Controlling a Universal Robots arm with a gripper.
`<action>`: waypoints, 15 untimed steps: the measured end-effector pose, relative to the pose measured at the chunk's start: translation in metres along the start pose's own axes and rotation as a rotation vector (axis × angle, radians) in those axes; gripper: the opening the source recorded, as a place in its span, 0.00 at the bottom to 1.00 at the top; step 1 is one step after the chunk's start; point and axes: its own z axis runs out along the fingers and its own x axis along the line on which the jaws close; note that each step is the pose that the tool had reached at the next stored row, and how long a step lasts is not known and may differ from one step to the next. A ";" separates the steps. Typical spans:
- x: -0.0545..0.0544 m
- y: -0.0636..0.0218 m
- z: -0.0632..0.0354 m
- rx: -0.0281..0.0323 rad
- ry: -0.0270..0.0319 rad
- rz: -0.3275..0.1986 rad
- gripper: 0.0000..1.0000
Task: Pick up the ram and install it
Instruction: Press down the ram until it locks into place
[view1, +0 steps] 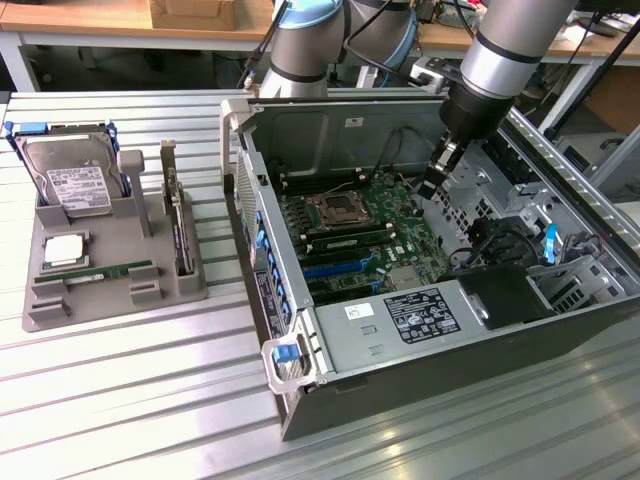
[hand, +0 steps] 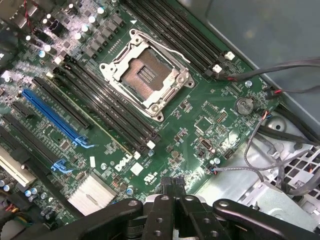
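The gripper (view1: 431, 186) hangs inside the open computer case (view1: 300, 372), above the edge of the motherboard (view1: 365, 230) that lies toward the exterior view's right. In the wrist view its fingertips (hand: 176, 186) are pressed together, and nothing is held between them. The empty processor socket (hand: 146, 75) sits in the middle of the motherboard, with long black memory slots (hand: 107, 102) beside it. One ram (view1: 345, 236) stick seems to be seated already in a slot just beside the socket, on the side toward the front of the exterior view. The other ram (view1: 97, 271) lies flat on the grey parts tray (view1: 60, 312), which stands on the table (view1: 150, 400) well apart from the case, on the exterior view's left. A hard drive (view1: 72, 183), a silver processor chip (view1: 63, 251) and an upright expansion card (view1: 178, 225) also rest in this tray.
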 end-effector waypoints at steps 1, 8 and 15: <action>0.000 0.0000 0.0001 -0.0007 -0.0001 0.021 0.11; 0.000 0.0000 0.0004 -0.0033 -0.0007 0.109 0.11; 0.000 0.0000 0.0007 -0.0058 -0.0012 0.192 0.11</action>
